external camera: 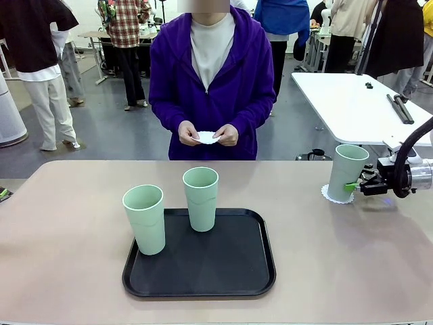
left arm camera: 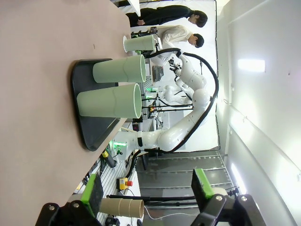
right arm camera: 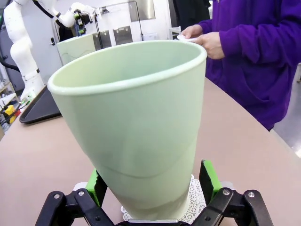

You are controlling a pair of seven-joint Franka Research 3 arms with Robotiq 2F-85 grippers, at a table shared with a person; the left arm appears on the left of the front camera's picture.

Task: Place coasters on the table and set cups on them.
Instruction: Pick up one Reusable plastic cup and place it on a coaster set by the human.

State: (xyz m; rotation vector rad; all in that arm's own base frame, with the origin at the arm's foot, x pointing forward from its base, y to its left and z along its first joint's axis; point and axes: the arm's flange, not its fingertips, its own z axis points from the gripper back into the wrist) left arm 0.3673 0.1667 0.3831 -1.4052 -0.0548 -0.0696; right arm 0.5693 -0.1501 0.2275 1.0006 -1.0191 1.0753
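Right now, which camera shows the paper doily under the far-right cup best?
The right wrist view: the doily is close, its lacy scalloped edge plain under the cup, though the cup hides its middle. The front view shows it small, a white fringe at the cup's base; the left wrist view, a distant edge-on sliver.

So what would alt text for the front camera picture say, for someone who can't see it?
A mint-green cup stands on a white paper doily near the right end of the table, the right arm's open fingers around its base. Two more cups stand on a black tray, and a person across the table holds another doily.
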